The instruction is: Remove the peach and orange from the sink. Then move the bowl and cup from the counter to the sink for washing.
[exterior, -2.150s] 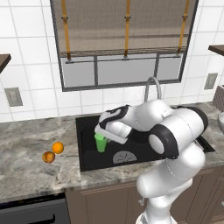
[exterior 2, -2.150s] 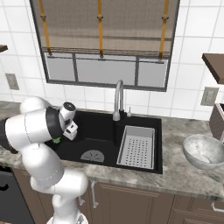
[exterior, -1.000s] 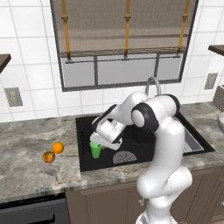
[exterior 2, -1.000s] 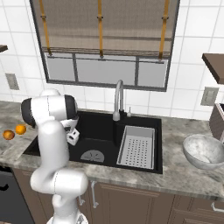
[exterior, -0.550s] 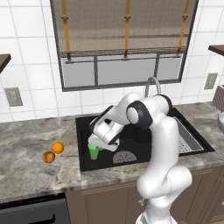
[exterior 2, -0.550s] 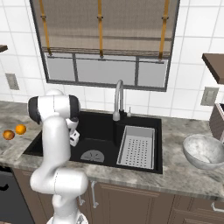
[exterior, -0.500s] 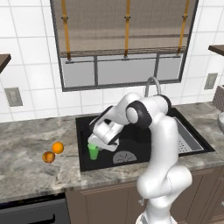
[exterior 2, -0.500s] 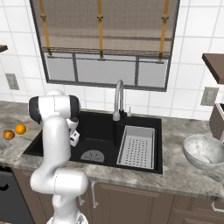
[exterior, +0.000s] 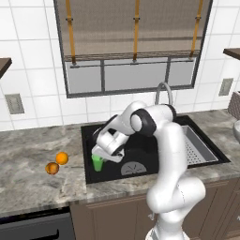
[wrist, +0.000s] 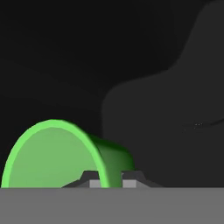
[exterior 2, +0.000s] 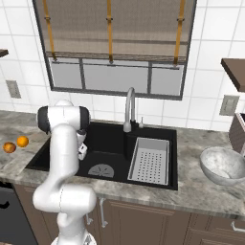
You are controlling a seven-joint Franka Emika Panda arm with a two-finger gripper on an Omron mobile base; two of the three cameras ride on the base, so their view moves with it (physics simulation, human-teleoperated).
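The green cup [exterior: 98, 162] hangs low in the left part of the black sink [exterior: 143, 156], and my gripper [exterior: 106, 153] is shut on its rim. In the hand view the cup [wrist: 57, 157] fills the lower left, its wall pinched between my gripper's [wrist: 106, 181] fingertips over the dark basin. The orange [exterior: 61, 158] and the mottled peach [exterior: 52, 168] lie side by side on the counter left of the sink. On the counter to the right of the sink rests the whitish bowl [exterior 2: 222, 165]. From the right base view my arm hides the cup.
A grey perforated insert [exterior 2: 149, 160] occupies the sink's right half, and a round drain plate [exterior: 133, 168] lies near its front. The curved silver faucet [exterior 2: 129, 107] rises behind the basin. Dark shelves jut out at the upper right [exterior 2: 234, 72].
The arm has carried the cup leftward and down into the sink's left part. Over the last half second it has hardly moved.
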